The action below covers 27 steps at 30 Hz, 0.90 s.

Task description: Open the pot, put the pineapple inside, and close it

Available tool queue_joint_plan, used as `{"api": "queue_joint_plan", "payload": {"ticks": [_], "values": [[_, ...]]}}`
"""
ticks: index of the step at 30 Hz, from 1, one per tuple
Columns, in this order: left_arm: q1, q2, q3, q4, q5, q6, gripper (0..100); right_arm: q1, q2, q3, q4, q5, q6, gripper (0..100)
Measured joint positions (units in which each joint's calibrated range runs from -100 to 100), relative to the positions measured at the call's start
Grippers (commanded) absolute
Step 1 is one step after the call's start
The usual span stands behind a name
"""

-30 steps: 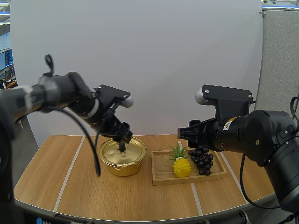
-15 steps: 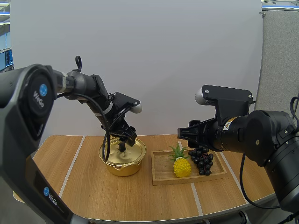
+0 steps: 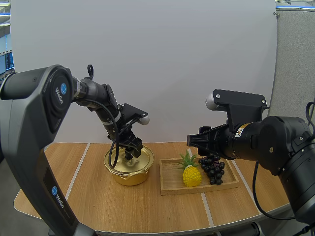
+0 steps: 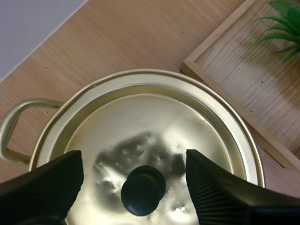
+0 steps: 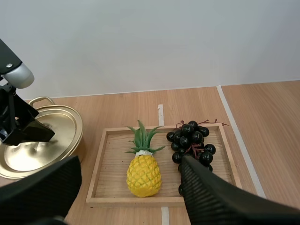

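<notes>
A gold pot (image 3: 129,164) with its lid (image 4: 154,140) on stands left of centre on the table. My left gripper (image 3: 131,152) is low over the lid, open, its fingers (image 4: 220,197) on either side of the black knob (image 4: 143,190) without touching it. A yellow pineapple (image 3: 191,174) with green leaves lies in the wooden tray (image 3: 172,186) to the right of the pot. My right gripper (image 3: 189,140) hangs open above the tray, back from the pineapple (image 5: 144,173). The left gripper's tips (image 5: 28,133) are down on the pot lid (image 5: 42,140) in the right wrist view.
A bunch of dark grapes (image 3: 212,169) lies in the tray beside the pineapple, on its right. The tray's corner (image 4: 192,65) sits close to the pot's rim. One pot handle (image 4: 14,129) sticks out on the side toward the wall.
My left gripper has come down toward the lid and now brackets the knob. The right arm, pineapple and tray have not moved.
</notes>
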Motion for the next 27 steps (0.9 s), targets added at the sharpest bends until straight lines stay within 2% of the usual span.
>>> {"api": "queue_joint_plan", "payload": {"ticks": [5,8,10,15,18,27], "values": [[0.0,1.33,0.0,0.1,0.0,0.0,100,0.03,0.0,0.0,0.0,0.0,0.0,100],[0.0,1.33,0.0,1.46,-0.16,-1.15,65,0.03,0.0,0.0,0.0,0.0,0.0,100],[0.0,1.33,0.0,2.29,-0.16,-1.91,48,0.03,0.0,0.0,0.0,0.0,0.0,100],[0.0,1.33,-0.11,2.66,0.24,-2.28,21,0.03,0.0,0.0,0.0,0.0,0.0,100],[-0.17,1.33,-0.11,2.45,1.91,-3.38,1,0.03,0.0,0.0,0.0,0.0,0.0,100],[-0.17,0.11,-0.36,2.55,2.88,-4.52,0,0.03,0.0,0.0,0.0,0.0,0.0,100]]}}
